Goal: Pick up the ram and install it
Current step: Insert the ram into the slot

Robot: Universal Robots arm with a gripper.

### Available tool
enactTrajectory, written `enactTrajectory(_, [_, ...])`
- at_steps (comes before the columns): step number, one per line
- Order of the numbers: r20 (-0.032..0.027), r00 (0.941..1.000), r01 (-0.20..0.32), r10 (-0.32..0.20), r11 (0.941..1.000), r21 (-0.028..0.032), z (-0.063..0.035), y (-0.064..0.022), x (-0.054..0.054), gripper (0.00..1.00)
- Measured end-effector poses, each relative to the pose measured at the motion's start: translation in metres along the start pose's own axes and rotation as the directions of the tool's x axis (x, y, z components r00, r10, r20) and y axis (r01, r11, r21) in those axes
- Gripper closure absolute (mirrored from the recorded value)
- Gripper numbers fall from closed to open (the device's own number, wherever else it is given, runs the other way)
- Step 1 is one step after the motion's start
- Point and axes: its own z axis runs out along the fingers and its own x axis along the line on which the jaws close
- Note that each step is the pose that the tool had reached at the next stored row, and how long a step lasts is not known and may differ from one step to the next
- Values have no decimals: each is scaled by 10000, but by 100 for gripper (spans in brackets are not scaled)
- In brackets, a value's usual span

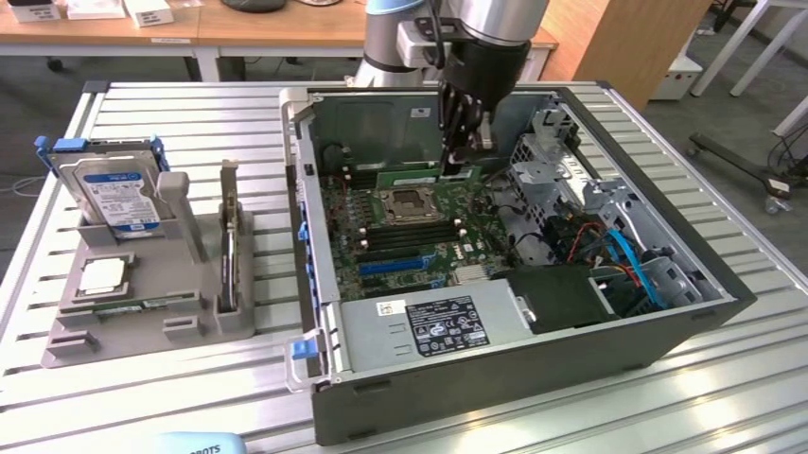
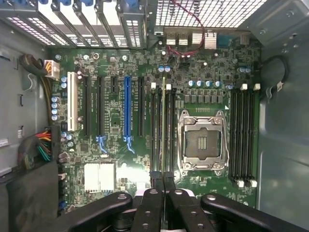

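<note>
The ram (image 1: pixel 417 176) is a thin green stick held on edge inside the open computer case (image 1: pixel 657 331), with my gripper (image 1: pixel 460 168) shut on it from above. In the wrist view the ram (image 2: pixel 164 125) shows edge-on as a thin line running out from between my black fingers (image 2: pixel 147 208). It lies along the memory slots (image 2: pixel 157 135) beside the empty CPU socket (image 2: pixel 202 142). I cannot tell whether its lower edge sits in a slot or hovers just above. The CPU socket (image 1: pixel 411 204) lies just in front of the stick in the exterior view.
A grey parts tray (image 1: pixel 76 345) at the exterior view's left holds a hard drive (image 1: pixel 116 194), a square silver processor (image 1: pixel 101 274), an upright dark card (image 1: pixel 229 241) and a second green stick (image 1: pixel 139 305). A drive cage (image 1: pixel 555 156), cables (image 1: pixel 631 265) and the power supply (image 1: pixel 430 326) crowd the case.
</note>
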Motion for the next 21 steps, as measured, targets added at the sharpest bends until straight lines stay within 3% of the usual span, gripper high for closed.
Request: enactTrajectory(21, [2, 10000, -1, 1, 10000, 1, 331, -9, 8, 89])
